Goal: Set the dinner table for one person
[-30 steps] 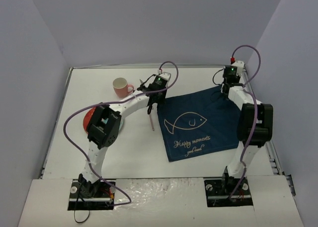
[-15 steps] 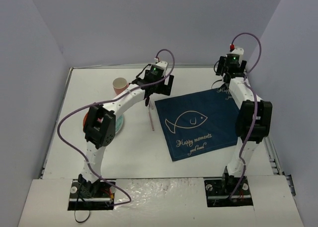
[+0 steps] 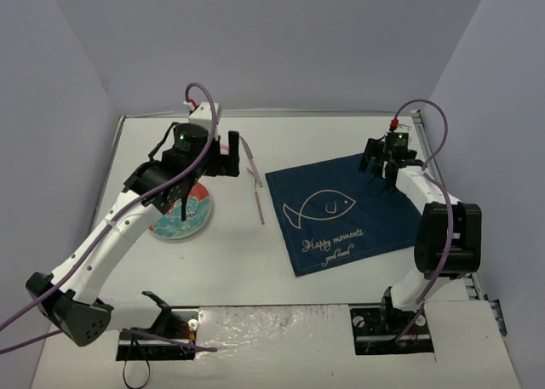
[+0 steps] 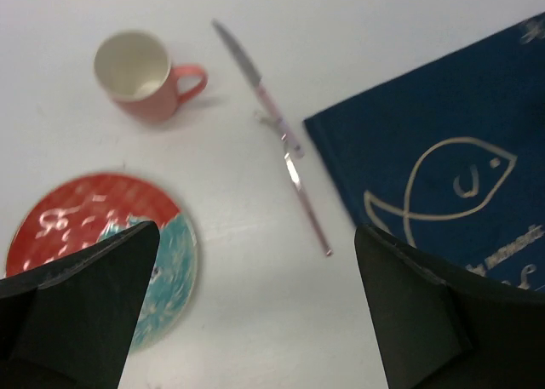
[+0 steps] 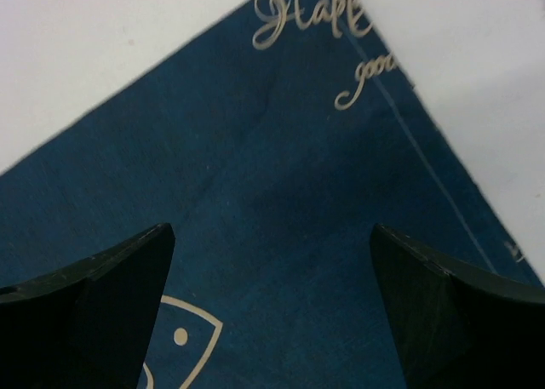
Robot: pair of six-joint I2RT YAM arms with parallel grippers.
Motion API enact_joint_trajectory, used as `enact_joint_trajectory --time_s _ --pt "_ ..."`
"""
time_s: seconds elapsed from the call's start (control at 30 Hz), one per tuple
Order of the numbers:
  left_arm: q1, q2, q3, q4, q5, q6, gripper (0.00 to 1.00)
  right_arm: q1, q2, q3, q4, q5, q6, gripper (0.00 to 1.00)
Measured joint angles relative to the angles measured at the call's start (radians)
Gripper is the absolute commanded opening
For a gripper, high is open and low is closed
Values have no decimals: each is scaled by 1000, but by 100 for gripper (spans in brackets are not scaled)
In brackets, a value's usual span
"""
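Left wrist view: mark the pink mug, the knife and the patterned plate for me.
pink mug [image 4: 136,70], left wrist view, on its pale inside.
knife [image 4: 258,87], left wrist view, where blade meets pink handle.
patterned plate [image 4: 85,223], left wrist view, on its red half.

A dark blue cloth [image 5: 281,151] fills most of the frame, lying flat on the white desk [image 5: 102,48], which shows in the upper left and along the right side. Cream script lettering [image 5: 311,14] runs across the cloth's upper part, and part of a fish outline [image 5: 183,329] sits at lower left. The claw [image 5: 271,228] stands wide apart above the cloth, its two dark fingers [image 5: 94,312] in the bottom corners with nothing between them.
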Motion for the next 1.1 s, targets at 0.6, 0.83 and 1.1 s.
enact_joint_trajectory --time_s 0.6,0.83,1.1 --pt "144 -165 -327 -93 -15 11 97 70 288 88 -16 -35 -61 100" --pt "209 -214 -370 -81 -16 16 97 71 416 256 -1 -67 -127 100" --pt "266 -221 -397 -70 4 16 97 89 529 415 -5 -93 -186 100"
